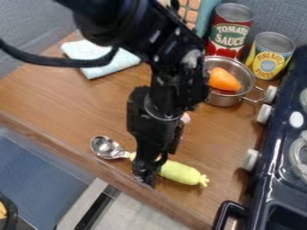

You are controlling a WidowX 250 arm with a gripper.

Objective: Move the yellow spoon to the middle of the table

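Jaws of the black gripper (150, 171) were down at the yellow spoon (181, 173), across its handle near the neck; whether they were closed on it or merely straddling it, could not tell. The spoon lay on the wooden counter (66, 99) close to the front edge, metal bowl toward the left of the view, knobbed handle end toward the stove (269, 182). Inferred reason for the hold point: the thick handle would offer more grip than the smooth bowl, and a place near the neck should keep the heavier metal end from dipping. Step in hand judged to be the grasp; a short lift and a carry inward from the edge would follow. Possible fault: a loose hold could let the spoon swivel. The steel pot (225, 100) held an orange toy vegetable (223, 80), presumably to keep it from rolling; the folded cloth (99, 57) lay near the back. Labels: the red-labelled can (230, 29) and the yellow-labelled can (270, 55) stood upright behind the pot, both with large printed lettering facing the camera.
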